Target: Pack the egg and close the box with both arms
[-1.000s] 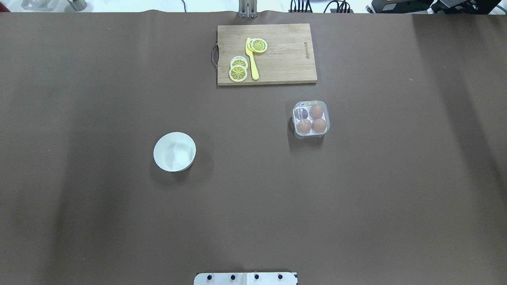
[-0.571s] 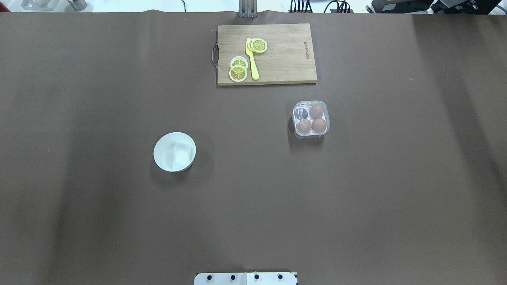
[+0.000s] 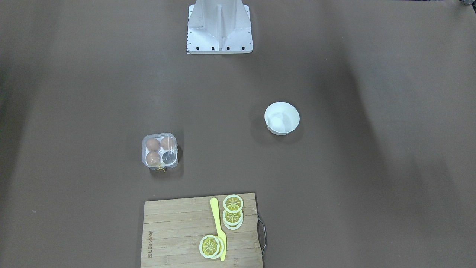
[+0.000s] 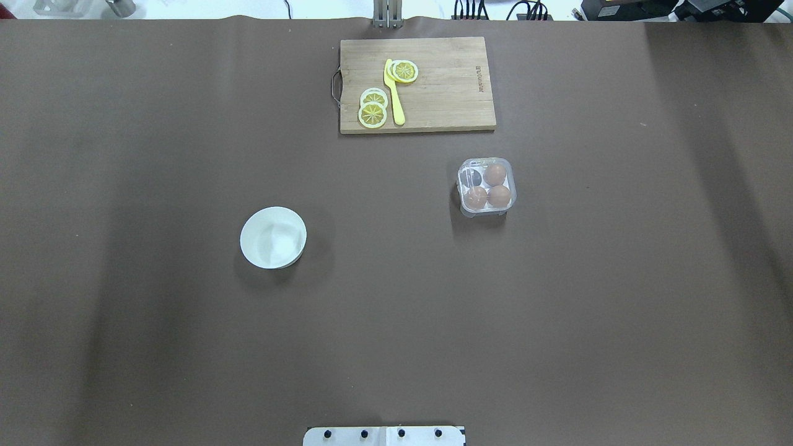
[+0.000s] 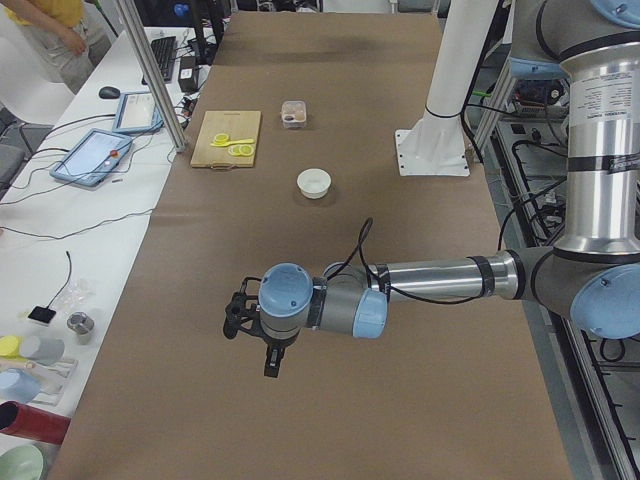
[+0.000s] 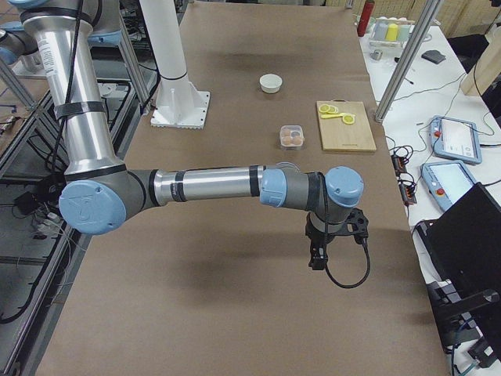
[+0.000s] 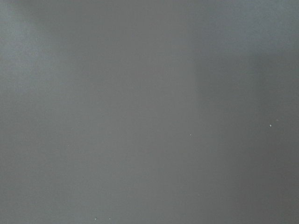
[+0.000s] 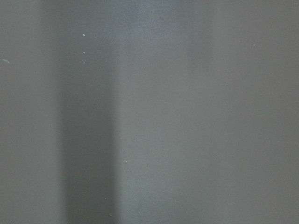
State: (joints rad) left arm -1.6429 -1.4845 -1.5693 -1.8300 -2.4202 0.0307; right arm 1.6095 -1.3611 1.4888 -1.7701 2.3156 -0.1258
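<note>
The clear box [image 4: 471, 178] stands right of the table's middle, with its see-through lid down over the cups; it also shows in the front view [image 3: 169, 158]. Three tan-brown eggs [image 4: 494, 174] [image 4: 476, 197] [image 4: 499, 196] fill three cups and one cup is empty. A yellow string [image 3: 160, 168] hangs at its edge. My left gripper [image 5: 262, 345] shows only in the left side view, over the table's left end, far from the box. My right gripper [image 6: 319, 252] shows only in the right side view, over the right end. I cannot tell whether either is open or shut.
A white bowl [image 4: 273, 238] stands left of the middle. A wooden cutting board [image 4: 446, 93] at the far edge holds lemon slices [image 4: 372, 114] and a yellow knife [image 4: 394, 93]. The white base plate [image 4: 384, 435] is at the near edge. Both wrist views show only brown table cover.
</note>
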